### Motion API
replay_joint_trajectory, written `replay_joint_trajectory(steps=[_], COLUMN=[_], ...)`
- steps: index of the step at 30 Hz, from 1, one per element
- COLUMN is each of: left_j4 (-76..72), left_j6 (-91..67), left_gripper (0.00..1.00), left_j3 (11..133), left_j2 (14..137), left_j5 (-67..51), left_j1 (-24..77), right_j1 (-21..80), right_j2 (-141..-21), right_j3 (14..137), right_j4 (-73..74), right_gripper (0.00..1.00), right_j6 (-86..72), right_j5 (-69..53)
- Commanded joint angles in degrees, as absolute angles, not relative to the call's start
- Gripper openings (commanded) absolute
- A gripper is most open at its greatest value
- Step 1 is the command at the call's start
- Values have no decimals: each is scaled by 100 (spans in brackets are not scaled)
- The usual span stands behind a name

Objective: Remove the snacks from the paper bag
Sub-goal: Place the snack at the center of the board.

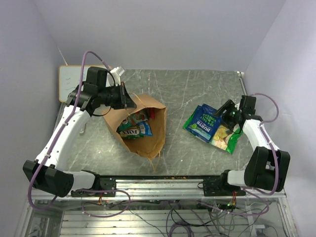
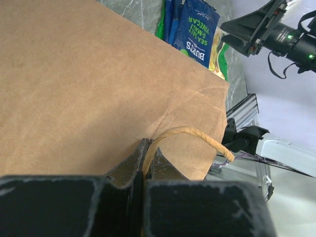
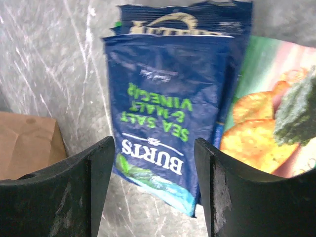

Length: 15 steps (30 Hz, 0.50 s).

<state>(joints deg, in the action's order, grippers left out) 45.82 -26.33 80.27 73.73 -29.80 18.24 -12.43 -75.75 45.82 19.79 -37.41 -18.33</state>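
The brown paper bag (image 1: 143,131) lies on its side mid-table, mouth toward the near side, with several packets (image 1: 136,127) showing inside. My left gripper (image 1: 129,102) is shut on the bag's twisted paper handle (image 2: 190,134) at its rim; the bag's side (image 2: 84,84) fills the left wrist view. A blue packet (image 1: 203,122) and a yellow-green packet (image 1: 224,138) lie on the table at right. My right gripper (image 1: 221,112) is open and empty above the blue packet (image 3: 163,113), with the yellow-green packet (image 3: 266,128) beside it.
A small white whiteboard (image 1: 69,81) leans at the far left corner. The table's metal front rail (image 1: 163,185) runs along the near edge. Walls close in on both sides.
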Motion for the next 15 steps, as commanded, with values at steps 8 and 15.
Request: replay_joint_trajectory(steps=[8,15], left_j4=[4247,4191], left_j6=[-2993,-3299], left_gripper=[7,7], left_j3=[7810,7819], left_j2=[7286,7385], left_j5=[-3199,-3212], left_j1=[1863,1863], right_j1=[1987,4302], right_j2=[-7815,-7234], right_j3=[6407,6116], right_j4=[3310,3195], right_gripper=[66,66], right_j6=[-2606,-2238], right_j5=[-1240,-1080])
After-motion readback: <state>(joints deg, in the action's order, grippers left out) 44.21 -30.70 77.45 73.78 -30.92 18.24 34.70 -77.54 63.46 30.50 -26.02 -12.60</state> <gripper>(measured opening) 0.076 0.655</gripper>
